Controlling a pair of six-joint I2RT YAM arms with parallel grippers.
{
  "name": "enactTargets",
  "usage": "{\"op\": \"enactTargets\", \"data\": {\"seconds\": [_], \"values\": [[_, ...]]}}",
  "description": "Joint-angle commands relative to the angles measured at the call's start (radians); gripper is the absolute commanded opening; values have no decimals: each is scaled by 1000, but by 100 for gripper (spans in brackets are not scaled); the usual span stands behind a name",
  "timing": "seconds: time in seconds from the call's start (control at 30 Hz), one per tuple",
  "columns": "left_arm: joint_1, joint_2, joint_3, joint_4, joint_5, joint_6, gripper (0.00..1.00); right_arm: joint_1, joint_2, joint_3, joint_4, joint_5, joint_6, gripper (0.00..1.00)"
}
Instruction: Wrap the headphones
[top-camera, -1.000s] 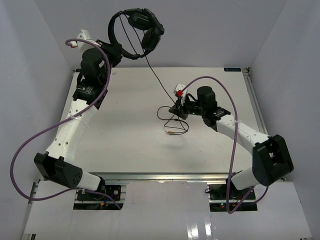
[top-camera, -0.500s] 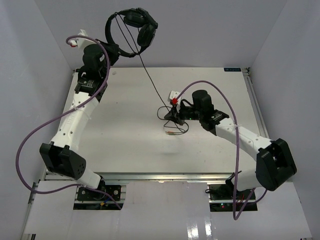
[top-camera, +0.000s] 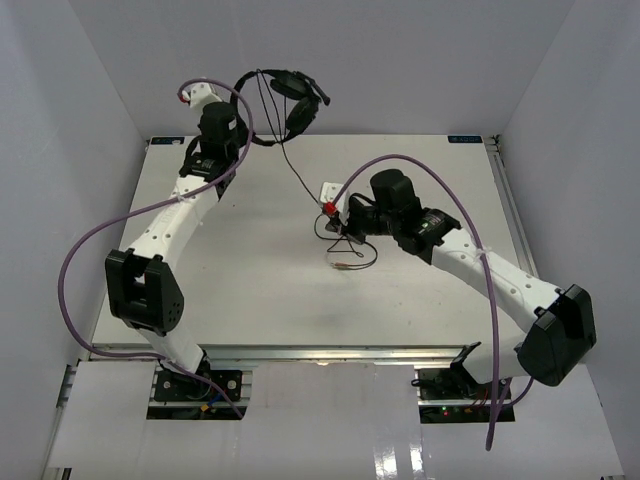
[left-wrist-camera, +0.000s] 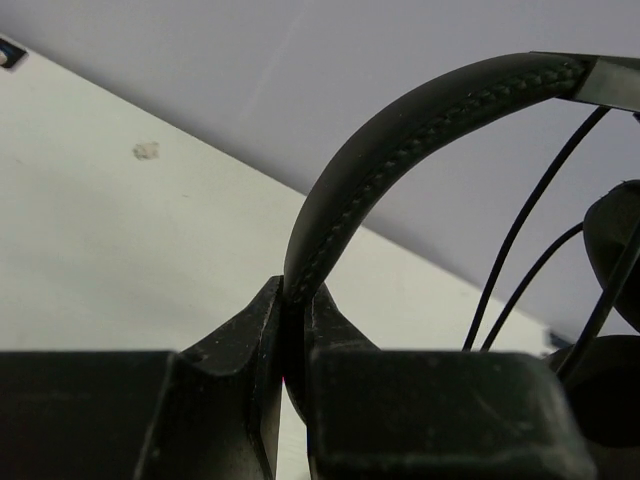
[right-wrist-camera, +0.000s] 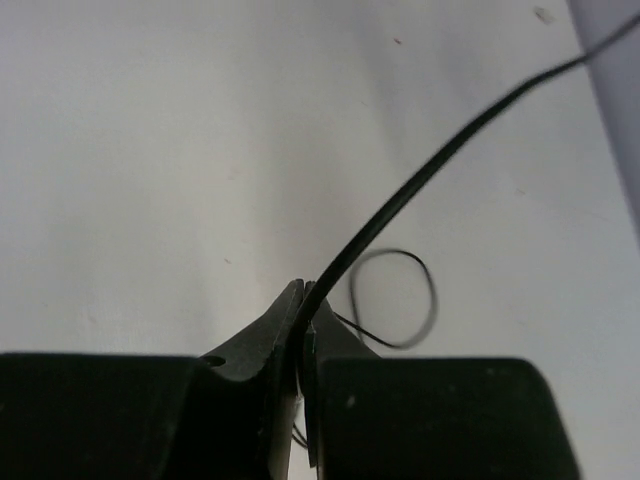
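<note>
The black headphones (top-camera: 292, 98) hang in the air over the table's far edge. My left gripper (top-camera: 252, 136) is shut on their headband (left-wrist-camera: 400, 150), which arches up and to the right out of the jaws (left-wrist-camera: 295, 300). Two thin strands of cable (left-wrist-camera: 530, 230) run past an earcup (left-wrist-camera: 620, 240). The long cable (top-camera: 300, 178) drops to my right gripper (top-camera: 338, 222), which is shut on it (right-wrist-camera: 303, 295) well above the table. Slack cable loops (right-wrist-camera: 395, 300) lie on the table, ending in coloured plugs (top-camera: 345, 264).
White table (top-camera: 230, 260) with walls on three sides. Thick purple robot cables (top-camera: 90, 250) arc beside both arms. A small mark (left-wrist-camera: 146, 151) shows on the tabletop near the back wall.
My left arm has swung right and stretched out, carrying the headphones right and lower. My right gripper has moved a little left and up with the cable.
</note>
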Motion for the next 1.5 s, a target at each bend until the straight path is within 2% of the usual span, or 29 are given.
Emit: {"op": "enactTargets", "data": {"seconds": [0.0,0.2,0.43,0.57,0.7,0.87,1.0,1.13,1.3,1.47], "values": [[-57,-37,-175,146,-13,302,0,-4,-56,163,-65,295,-201,8],[-137,-135,-362,239,88,622,0,-42,13,277,9,447,-276,8],[-155,-311,-528,263,464,710,0,-149,95,305,88,401,-243,8],[-154,-433,-626,327,648,685,0,-270,131,291,100,258,-145,8],[-154,-501,-637,341,809,611,0,-342,148,241,121,133,-70,8],[-154,-537,-595,360,897,508,0,-378,163,203,147,31,9,8],[-154,-516,-529,382,1059,392,0,-408,189,197,171,-100,99,8],[-154,-465,-469,365,1187,358,0,-419,193,199,202,-173,183,8],[-154,-443,-461,348,1233,363,0,-428,198,219,204,-200,221,8],[-154,-435,-444,408,1210,263,0,-439,207,154,243,-273,266,8]]}}
